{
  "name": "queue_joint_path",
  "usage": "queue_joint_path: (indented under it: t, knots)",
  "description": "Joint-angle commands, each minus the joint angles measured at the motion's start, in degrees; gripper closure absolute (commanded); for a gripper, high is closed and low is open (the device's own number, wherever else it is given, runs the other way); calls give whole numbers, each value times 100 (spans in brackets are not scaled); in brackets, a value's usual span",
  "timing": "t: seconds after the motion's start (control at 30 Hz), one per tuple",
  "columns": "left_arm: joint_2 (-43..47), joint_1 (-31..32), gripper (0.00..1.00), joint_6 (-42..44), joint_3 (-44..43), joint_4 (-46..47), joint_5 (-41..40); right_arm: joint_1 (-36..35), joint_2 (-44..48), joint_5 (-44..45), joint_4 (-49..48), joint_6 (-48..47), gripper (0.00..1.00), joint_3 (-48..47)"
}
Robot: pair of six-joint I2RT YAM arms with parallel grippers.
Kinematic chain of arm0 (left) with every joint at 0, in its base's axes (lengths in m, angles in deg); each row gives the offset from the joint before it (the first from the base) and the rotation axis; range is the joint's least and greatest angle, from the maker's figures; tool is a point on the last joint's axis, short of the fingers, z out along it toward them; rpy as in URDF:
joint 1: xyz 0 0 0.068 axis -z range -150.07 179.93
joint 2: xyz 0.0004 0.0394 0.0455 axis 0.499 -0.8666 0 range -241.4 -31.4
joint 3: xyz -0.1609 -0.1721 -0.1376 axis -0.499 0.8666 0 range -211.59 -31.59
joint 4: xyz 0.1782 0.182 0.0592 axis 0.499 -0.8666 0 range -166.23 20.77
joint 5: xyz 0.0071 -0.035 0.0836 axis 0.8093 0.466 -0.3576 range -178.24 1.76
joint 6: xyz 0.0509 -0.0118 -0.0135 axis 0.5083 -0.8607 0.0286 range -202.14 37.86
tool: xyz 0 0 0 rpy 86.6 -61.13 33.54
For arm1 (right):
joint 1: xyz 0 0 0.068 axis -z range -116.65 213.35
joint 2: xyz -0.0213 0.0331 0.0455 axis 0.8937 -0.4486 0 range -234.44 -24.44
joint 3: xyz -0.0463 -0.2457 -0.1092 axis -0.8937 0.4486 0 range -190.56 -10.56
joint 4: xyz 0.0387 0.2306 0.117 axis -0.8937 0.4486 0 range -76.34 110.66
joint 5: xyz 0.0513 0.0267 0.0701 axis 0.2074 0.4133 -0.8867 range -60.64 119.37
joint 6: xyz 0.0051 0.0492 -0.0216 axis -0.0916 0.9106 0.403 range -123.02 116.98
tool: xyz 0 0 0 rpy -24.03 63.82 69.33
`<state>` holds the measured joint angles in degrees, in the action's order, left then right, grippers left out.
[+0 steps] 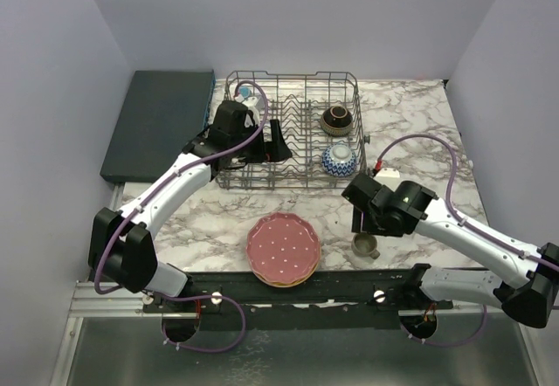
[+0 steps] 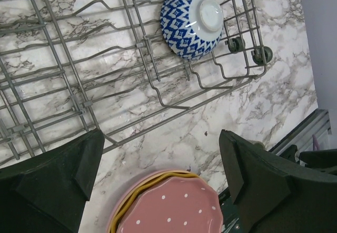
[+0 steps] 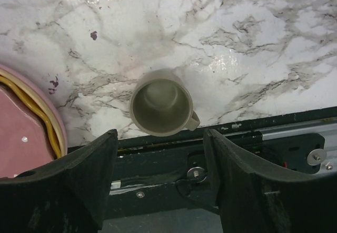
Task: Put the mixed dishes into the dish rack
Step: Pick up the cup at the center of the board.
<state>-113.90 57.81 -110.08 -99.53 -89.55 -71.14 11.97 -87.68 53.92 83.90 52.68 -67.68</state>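
left hand [image 2: 160,156] wide, empty, over dish rack [image 1: 297,74] front edge | right hand [image 3: 160,159] parted, empty, above upright olive-grey mug [image 3: 160,108], seemingly not touching

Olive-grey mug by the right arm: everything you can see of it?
The olive-grey mug is small, matte and ceramic-looking, with a short handle on one side. It stands upright, mouth up and empty, on the marble table, close to the table's near edge and apart from the plate stack. The open right hand hovers above it; only the table appears to touch it.
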Motion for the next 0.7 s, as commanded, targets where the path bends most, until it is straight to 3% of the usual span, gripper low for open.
queue_joint_path:
  t: [0.0, 0.67]
  knots:
    - [268, 17, 1, 105, 165, -105, 339, 113, -97, 12, 93, 199, 28, 214]
    - [609, 18, 1, 387, 799, -141, 595, 793, -1100, -642, -609, -175, 32, 724]
